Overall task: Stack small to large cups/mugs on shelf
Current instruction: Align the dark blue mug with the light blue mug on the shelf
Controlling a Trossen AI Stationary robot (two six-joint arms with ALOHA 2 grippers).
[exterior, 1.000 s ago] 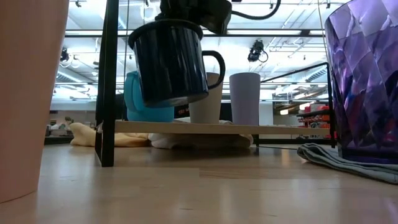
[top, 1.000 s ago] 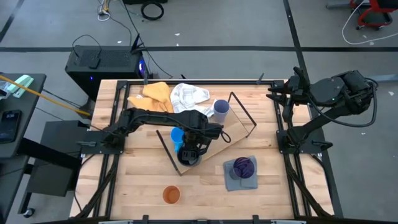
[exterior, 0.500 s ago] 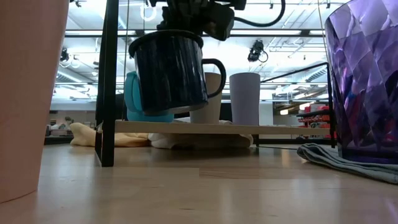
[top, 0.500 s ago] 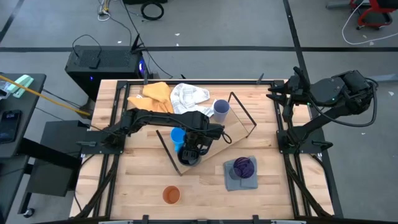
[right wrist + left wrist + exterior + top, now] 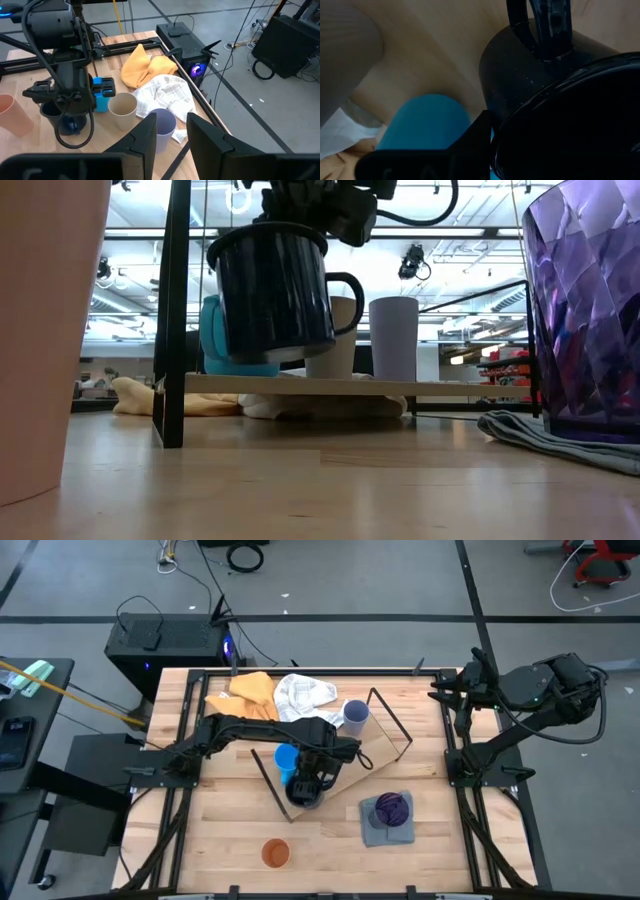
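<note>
My left gripper (image 5: 300,202) is shut on the dark navy mug (image 5: 275,292) and holds it in the air by the shelf's near left corner (image 5: 272,780). On the shelf board (image 5: 300,385) stand the bright blue mug (image 5: 212,340), the beige cup (image 5: 122,110) and the lavender cup (image 5: 393,338). The orange cup (image 5: 275,853) stands on the table near its front edge. The purple cup (image 5: 392,808) rests on a grey cloth. My right gripper (image 5: 177,137) waits open, high at the table's right edge. My left gripper holds the navy mug at its rim (image 5: 268,232) from above, fingers pointing down. One dark finger (image 5: 465,145) shows outside the wall; the other is lost in the mug's dark inside. The mug hangs clear of the table, slightly tilted, handle (image 5: 345,300) toward the lavender cup.
A yellow cloth (image 5: 250,692) and a white cloth (image 5: 303,692) lie behind the shelf at the table's far side. The shelf's black wire frame (image 5: 392,725) rises at both ends; one post (image 5: 175,310) stands just beside the hanging mug. Bare wood lies along the near left.
The navy mug has tipped a little nearer to upright in the left gripper's hold; the gripper has stayed in place and stayed shut on it.
</note>
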